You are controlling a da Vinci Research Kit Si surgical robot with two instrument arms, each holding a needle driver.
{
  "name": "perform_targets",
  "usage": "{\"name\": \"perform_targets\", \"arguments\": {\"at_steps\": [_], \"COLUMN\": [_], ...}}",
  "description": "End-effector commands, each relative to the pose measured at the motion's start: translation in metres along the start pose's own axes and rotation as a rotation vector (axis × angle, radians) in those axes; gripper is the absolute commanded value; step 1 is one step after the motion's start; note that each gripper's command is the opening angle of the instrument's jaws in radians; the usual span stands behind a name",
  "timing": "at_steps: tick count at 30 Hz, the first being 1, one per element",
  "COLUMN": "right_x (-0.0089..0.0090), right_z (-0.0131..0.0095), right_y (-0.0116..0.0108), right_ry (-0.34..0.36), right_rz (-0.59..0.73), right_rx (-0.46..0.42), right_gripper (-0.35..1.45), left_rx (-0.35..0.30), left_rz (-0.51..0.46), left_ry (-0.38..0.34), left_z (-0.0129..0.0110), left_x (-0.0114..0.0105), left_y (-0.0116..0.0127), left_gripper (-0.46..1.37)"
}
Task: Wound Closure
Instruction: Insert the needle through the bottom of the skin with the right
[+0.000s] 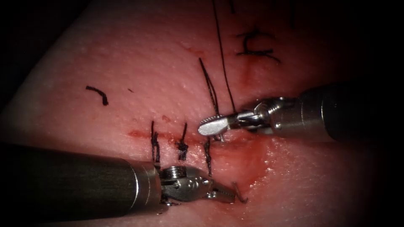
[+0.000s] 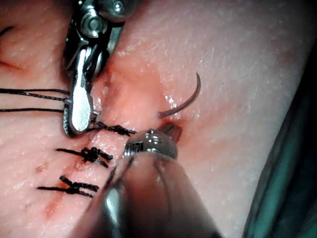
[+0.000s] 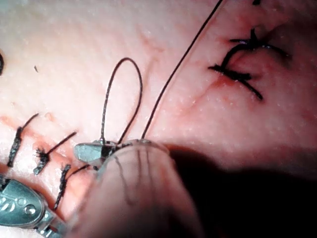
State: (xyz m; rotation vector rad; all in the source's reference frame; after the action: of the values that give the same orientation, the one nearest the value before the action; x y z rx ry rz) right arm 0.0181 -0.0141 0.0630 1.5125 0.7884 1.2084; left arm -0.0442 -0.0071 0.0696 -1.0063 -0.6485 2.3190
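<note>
Nearest, the left tool [image 1: 225,194] comes in low from the left. Its jaws are open just beside the needle [image 1: 240,194] close to one end, at the spot where that end meets the tissue [image 1: 126,63]. In the left wrist view the needle [image 2: 190,96] curves up clear of the surface, its other end free. Whether the lower end sits in the tissue I cannot tell. The needle lies on the near side of the cut [image 1: 139,134], just right of the last of 3 stitches [image 1: 182,147], with red fluid [image 1: 252,168] pooled beside it.

Beyond the cut, the right tool [image 1: 214,125] has its jaws closed on the thread [image 1: 221,50]. A loop [image 3: 121,89] rises from the jaws, and 1 long strand runs away to the far edge. Farther off lie an older knot [image 1: 256,46] and a loose scrap [image 1: 97,94].

This looks like work on a 4th stitch at the open right end of the cut. Going in or coming out cannot be read here. Any needle move calls for a firm hold, a path along its curve, and slack in the thread.

Room is tight to the left, where the 3rd stitch lies just beside both tips. To the right and near side the tissue is open. The 2 tips stand near each other across the cut, so neither can swing far toward the other.
</note>
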Motion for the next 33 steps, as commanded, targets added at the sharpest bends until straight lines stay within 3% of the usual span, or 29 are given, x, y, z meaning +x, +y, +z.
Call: {"name": "perform_targets", "arguments": {"at_steps": [1, 20, 23, 29, 30, 33], "right_x": [-0.0003, -0.0035, -0.0032, -0.0006, 0.0002, 0.0016], "right_z": [0.0000, -0.0002, -0.0004, -0.0011, -0.0015, -0.0021], "right_y": [0.0000, -0.0003, -0.0004, 0.0000, 0.0001, 0.0005], "right_ry": [-0.005, -0.046, -0.041, 0.030, 0.068, 0.121], "right_rz": [-0.004, -0.014, -0.030, -0.266, -0.299, -0.364], "right_rx": [-0.005, -0.005, -0.015, -0.021, -0.021, -0.027], "right_gripper": [-0.35, -0.35, -0.35, -0.35, -0.03, 0.55], "left_rx": [-0.005, -0.004, -0.002, 0.000, -0.001, -0.002], "left_rz": [0.000, 0.021, 0.037, 0.054, 0.054, 0.061], "left_ry": [0.003, 0.023, 0.026, 0.037, 0.037, 0.036], "left_z": [0.0000, 0.0000, 0.0001, 0.0002, 0.0001, 0.0000], "left_x": [0.0000, 0.0002, 0.0003, 0.0004, 0.0003, 0.0002], "left_y": [0.0000, 0.0000, 0.0000, 0.0000, 0.0000, 0.0001], "left_gripper": [-0.35, -0.35, -0.35, -0.35, -0.35, -0.35]}}
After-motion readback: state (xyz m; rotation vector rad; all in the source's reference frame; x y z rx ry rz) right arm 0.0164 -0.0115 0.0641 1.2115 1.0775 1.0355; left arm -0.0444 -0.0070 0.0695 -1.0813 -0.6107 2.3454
